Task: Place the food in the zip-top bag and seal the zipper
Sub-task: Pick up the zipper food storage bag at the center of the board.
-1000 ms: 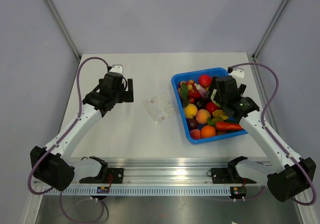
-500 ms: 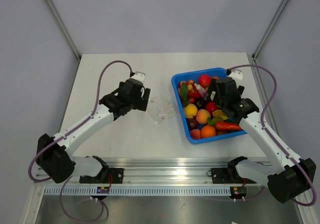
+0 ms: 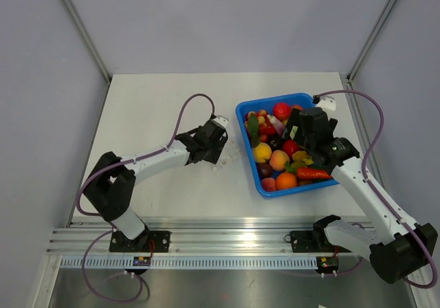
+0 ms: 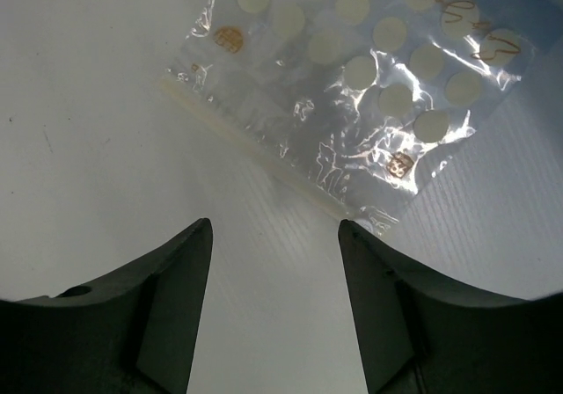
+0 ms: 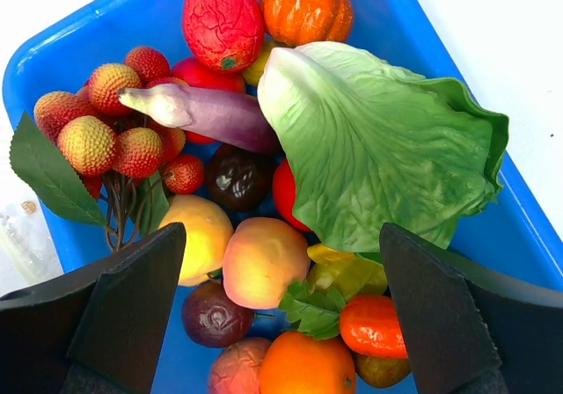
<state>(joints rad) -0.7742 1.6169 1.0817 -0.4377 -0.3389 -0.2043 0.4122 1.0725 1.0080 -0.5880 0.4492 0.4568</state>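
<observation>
The zip-top bag lies flat on the table, thin, light and slippery; its crinkly edge is best pinched. The left gripper points down just beside it, jaws apart, empty. The food, probably the dark plum, hard and smooth, sits in the blue tray under the wide-open right gripper.

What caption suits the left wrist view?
Open left hand poised just short of the clear zip-top bag lying flat on the white table.
</observation>
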